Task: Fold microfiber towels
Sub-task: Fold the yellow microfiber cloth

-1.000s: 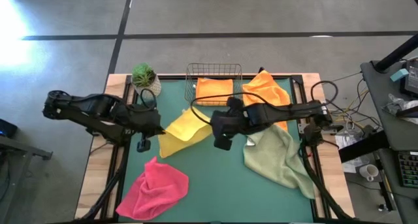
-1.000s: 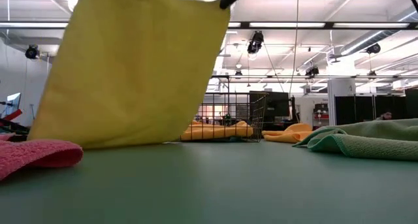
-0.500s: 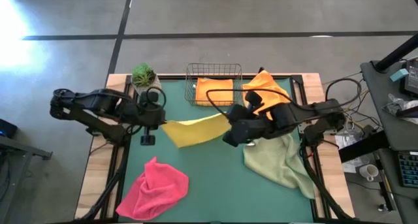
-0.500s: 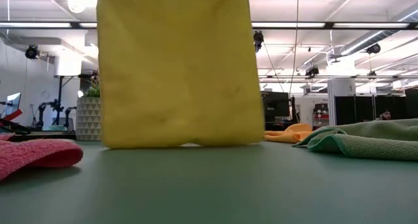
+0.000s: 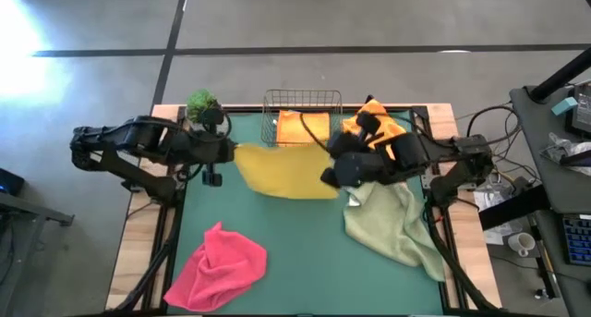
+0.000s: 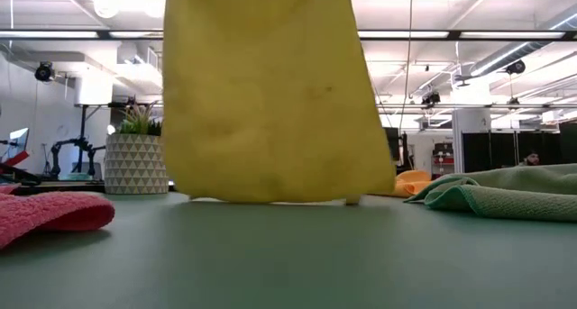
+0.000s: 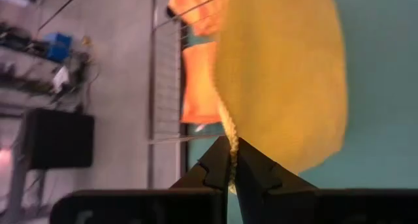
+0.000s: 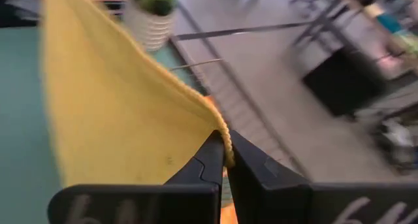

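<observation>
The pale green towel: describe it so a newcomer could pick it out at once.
Start at the green table mat and go to its right side, below the right pincer. There the sage green towel lies crumpled, trailing toward the mat's near right corner. Unlike the yellow towel, which both pincers hold, it lies loose, and it is the palest cloth there.

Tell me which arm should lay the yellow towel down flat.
Neither alone: left claw and right claw each pinch a top corner of the yellow towel, which hangs to the table. Likely both should lower together.
</observation>
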You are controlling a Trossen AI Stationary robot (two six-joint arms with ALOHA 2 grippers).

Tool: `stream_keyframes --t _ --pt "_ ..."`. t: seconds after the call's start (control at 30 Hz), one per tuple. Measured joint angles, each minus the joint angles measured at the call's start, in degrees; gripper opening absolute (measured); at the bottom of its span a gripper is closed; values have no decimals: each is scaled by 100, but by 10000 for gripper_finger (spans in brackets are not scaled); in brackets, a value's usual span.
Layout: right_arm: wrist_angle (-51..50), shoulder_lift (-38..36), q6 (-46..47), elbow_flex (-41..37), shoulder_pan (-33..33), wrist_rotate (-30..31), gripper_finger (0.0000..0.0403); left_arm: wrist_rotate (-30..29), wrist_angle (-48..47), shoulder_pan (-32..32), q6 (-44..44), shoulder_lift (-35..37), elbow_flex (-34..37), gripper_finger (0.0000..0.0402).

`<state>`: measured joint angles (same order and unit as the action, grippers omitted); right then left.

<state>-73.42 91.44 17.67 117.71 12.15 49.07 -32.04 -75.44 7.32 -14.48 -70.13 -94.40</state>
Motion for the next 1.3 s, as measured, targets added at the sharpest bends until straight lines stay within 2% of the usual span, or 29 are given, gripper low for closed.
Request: stream_keyframes --t 0.13,0.27,0.4,0.47,0.67,0.87,1.07,1.3 --pt "88 -9 -595 4 -264 388 8 -287 184 -434 -291 -48 4 1" --pt "324 6 -1009 4 -399 452 8 -749 387 -693 -703 -41 -28 1" --pt "395 6 -1060 4 -378 449 8 -721 439 -733 -678 -25 -104 1" --pt "387 6 -837 4 -286 290 8 -390 371 -714 -488 8 -117 1" --pt "351 65 260 -10 110 -810 8 1368 199 -569 648 76 12 1" --pt "138 380 1353 -77 487 -1517 8 2395 192 -148 1737 60 353 1" --pt "-138 830 2208 -309 893 -1809 8 2511 277 555 2759 -4 1090 1" --pt "-122 1168 2831 -792 1258 -1821 8 2509 821 1264 4046 -4 2111 1"
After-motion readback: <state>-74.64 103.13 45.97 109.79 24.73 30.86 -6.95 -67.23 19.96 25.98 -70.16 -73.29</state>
